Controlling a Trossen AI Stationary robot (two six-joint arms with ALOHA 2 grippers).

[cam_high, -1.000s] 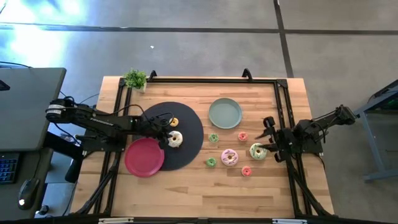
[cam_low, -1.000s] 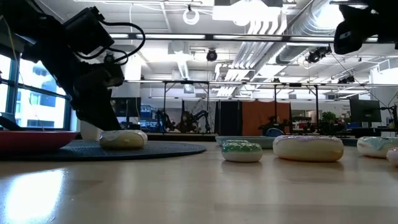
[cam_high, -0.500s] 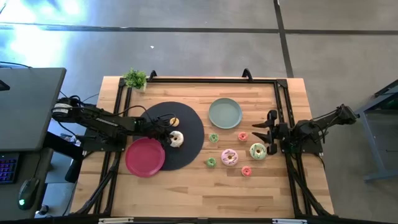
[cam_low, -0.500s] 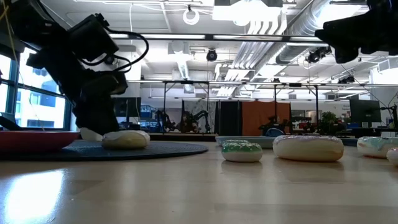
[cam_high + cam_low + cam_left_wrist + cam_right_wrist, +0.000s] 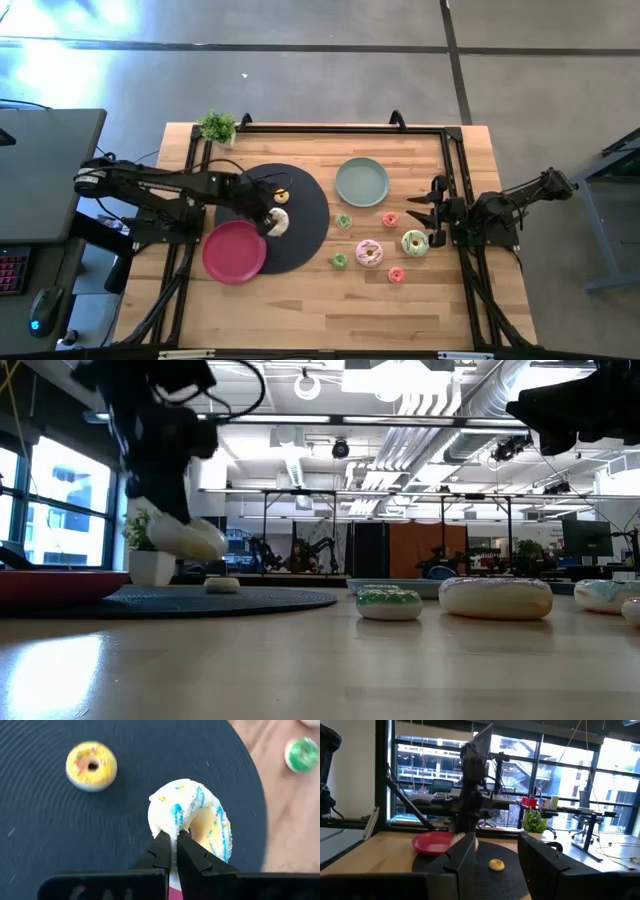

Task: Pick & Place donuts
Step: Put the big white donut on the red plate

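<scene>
Now, left hand (image 5: pixel 170 851): clamped on white donut (image 5: pixel 192 822) rim, lifted off mat (image 5: pixel 310 215), likely plate-bound.
Right hand (image 5: pixel 492 852): spread, idle.

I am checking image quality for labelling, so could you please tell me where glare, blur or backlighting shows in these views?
High view: sunlight glare on the floor at the top left. Low view: bright ceiling lights leave the left claw dark, its white-iced ring donut softly blurred. Left wrist view: the small green donut is blurred.
</scene>
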